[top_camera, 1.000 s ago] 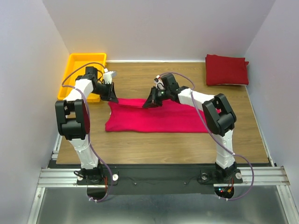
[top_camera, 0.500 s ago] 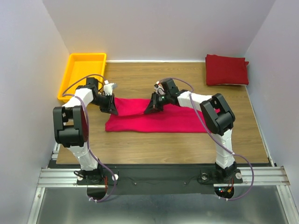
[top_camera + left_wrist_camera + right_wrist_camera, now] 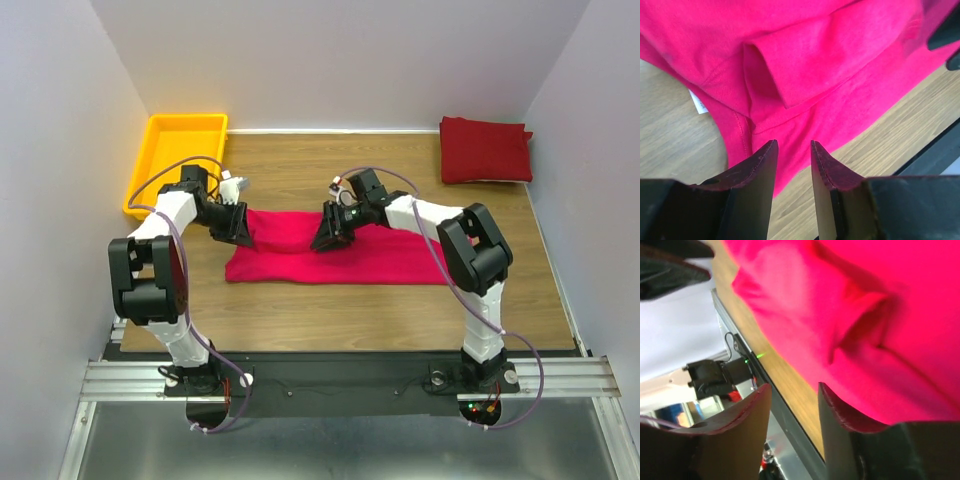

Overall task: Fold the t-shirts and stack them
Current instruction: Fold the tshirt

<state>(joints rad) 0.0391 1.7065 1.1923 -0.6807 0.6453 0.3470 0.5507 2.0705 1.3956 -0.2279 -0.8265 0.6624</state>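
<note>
The pink shirt (image 3: 340,258) lies flat in the middle of the worktop (image 3: 400,320). It is a bright magenta band folded to a long rectangle, and its long axis runs from 9 to 3 o'clock. Its 6 o'clock edge is straight, and its middle is rumpled between the two arms. In the left wrist view a loose flap lies doubled over the cloth. A stitched hem curves beside it, and a white label (image 3: 699,102) peeps out at the cloth's edge.

The red shirt (image 3: 485,150) is a darker crimson. It sits folded into a compact square in the 1 o'clock corner, well apart from the pink one. A yellow tray (image 3: 175,150) sits in the 11 o'clock corner.

The left tool (image 3: 235,225) is at the pink shirt's 10 o'clock corner. It is released, with a narrow gap between its fingers (image 3: 762,170) and nothing pinched. The right tool (image 3: 330,232) is over the cloth near the middle. It too is released, and wood shows through its gap.
</note>
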